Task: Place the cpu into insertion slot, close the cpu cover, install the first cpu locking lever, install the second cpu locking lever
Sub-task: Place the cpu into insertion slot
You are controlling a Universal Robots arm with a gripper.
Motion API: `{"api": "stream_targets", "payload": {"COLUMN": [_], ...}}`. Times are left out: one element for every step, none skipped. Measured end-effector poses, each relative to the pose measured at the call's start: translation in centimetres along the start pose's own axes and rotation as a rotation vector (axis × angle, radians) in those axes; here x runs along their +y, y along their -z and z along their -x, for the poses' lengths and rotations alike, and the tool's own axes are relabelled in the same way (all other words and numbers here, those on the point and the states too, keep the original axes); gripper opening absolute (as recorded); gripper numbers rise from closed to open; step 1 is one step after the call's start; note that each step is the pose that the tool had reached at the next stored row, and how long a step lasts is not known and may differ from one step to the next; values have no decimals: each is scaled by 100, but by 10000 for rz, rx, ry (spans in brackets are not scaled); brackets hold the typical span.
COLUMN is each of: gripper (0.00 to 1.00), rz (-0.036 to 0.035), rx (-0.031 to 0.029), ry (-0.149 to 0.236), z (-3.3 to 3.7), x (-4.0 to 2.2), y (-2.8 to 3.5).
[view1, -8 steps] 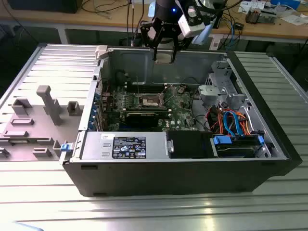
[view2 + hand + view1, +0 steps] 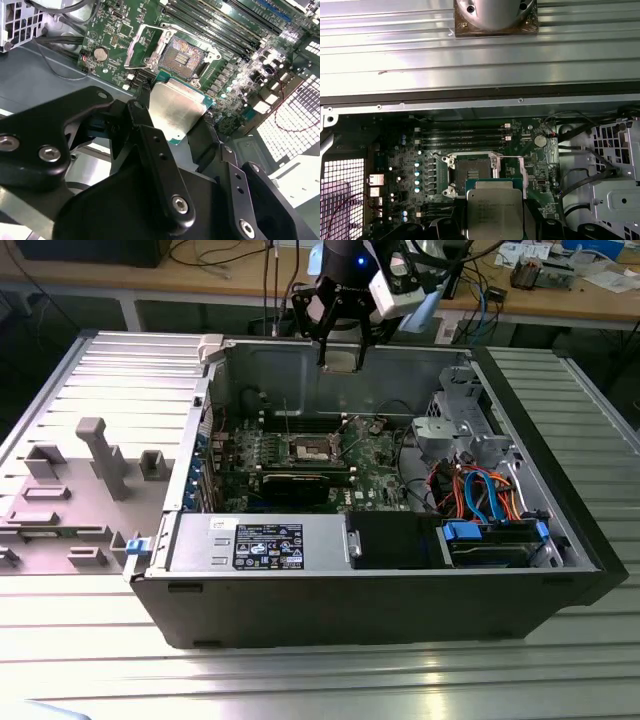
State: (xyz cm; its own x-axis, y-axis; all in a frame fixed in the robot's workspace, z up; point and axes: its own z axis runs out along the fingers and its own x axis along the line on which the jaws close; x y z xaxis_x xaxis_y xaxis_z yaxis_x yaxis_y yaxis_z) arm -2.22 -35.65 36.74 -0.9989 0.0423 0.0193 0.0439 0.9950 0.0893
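Three cameras on one open case [image 2: 300,610].
The exterior view looks down into the case from outside; both wrist views hang closer above, sharing the slot [image 2: 182,55] [image 2: 472,167].

Room lying open above insertion slot [image 2: 312,448], drive cage [image 2: 462,426] and cables [image 2: 480,490] crowding case [image 2: 350,605] edge at the exterior view's right

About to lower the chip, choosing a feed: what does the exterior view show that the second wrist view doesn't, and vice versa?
Exterior view: the whole open computer case, with the tool high over the board and blue cables at the exterior view's right. Second wrist view: the cpu clamped by its edges, the cpu cover swung open. Both: the empty insertion slot.
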Motion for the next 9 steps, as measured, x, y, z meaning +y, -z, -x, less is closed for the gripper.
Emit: {"api": "stream_targets", "payload": {"gripper": [55, 55, 55, 55, 55, 55, 55, 55, 55], "rz": [0, 0, 0, 0, 1, 0, 0, 0, 1], "rx": [0, 0, -1, 0, 0, 0, 0, 0, -2], "ry": [-1, -1, -1, -2, -2, -3, -3, -4, -6], "z": [0, 0, 0, 0, 0, 0, 0, 0, -3], "x": [0, 0, 0, 0, 0, 0, 0, 0, 0], "y": [0, 0, 0, 0, 0, 0, 0, 0, 0]}}
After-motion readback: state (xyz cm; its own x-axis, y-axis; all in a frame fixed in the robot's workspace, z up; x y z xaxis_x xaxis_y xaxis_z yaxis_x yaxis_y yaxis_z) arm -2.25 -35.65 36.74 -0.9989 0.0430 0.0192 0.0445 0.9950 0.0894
